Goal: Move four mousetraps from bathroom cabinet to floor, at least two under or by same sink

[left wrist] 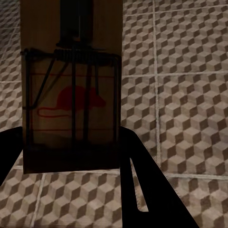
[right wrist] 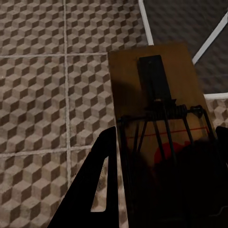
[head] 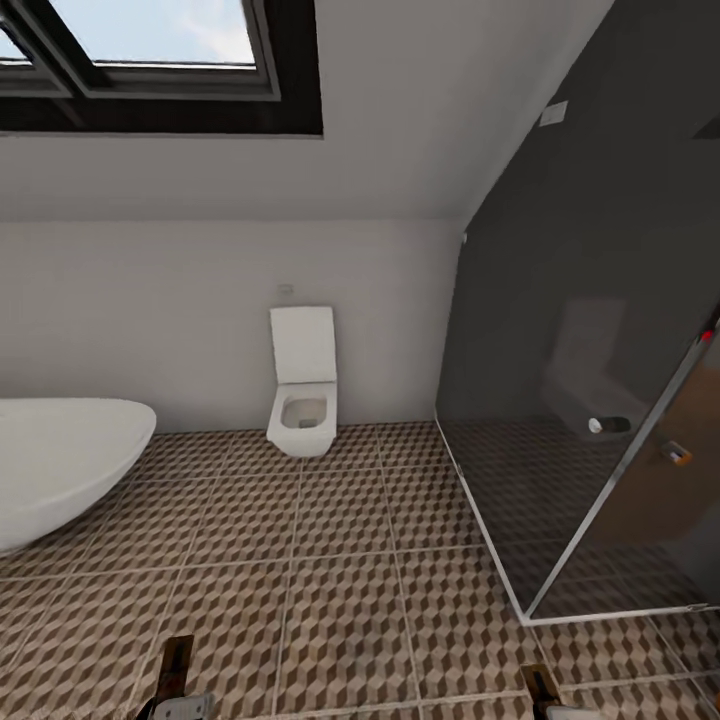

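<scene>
I hold one mousetrap in each gripper above the cube-patterned bathroom floor (head: 340,560). In the left wrist view a brown mousetrap (left wrist: 71,95) with a red mouse print and grey wire stands between the dark fingers (left wrist: 142,190) of my left gripper (left wrist: 71,164), which is shut on it. My right gripper (right wrist: 161,185) is shut on a second mousetrap (right wrist: 156,90). In the head view both traps poke up at the lower edge, the left mousetrap (head: 175,665) and the right mousetrap (head: 540,685). The cabinet and the sink are out of view.
A white oval bathtub (head: 60,465) juts in from the left. A white toilet (head: 302,395) stands against the far wall. A dark glass shower enclosure (head: 590,400) with a white base rim fills the right side. Open tiles lie between them.
</scene>
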You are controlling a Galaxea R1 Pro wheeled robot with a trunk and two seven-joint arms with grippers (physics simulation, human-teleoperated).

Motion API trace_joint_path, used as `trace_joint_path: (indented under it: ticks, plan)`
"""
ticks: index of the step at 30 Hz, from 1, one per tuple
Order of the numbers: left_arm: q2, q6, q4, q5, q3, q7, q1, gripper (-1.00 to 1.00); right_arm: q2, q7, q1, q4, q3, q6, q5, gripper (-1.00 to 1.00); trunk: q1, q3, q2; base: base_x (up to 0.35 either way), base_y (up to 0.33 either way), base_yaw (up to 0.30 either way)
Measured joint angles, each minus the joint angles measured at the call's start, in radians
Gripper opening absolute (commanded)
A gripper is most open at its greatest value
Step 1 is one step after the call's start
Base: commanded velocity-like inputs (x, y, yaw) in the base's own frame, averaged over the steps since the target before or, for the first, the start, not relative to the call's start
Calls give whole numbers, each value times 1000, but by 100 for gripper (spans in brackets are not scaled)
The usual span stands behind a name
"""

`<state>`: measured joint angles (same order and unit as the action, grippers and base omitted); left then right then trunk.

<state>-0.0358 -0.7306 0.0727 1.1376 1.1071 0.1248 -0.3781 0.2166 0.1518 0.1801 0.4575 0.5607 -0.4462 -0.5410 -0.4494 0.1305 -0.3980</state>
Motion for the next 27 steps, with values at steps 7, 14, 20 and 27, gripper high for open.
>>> trace_joint_path:
  ticks: [7,14,20,27]
  plan:
    - [0,0,0,0,0,0,0,-100,0,0,0,0,0,0,0,-100,0,0,0,0,0,196]
    - [0,0,0,0,0,0,0,-100,1,0,0,0,0,0,0,-100,0,0,0,0,0,33]
    - [0,0,1,0,0,0,0,-100,1,0,0,0,0,0,0,-100,0,0,0,0,0,3]
    - [0,0,0,0,0,0,0,-100,1,0,0,0,0,0,0,-100,0,0,0,56,1,0]
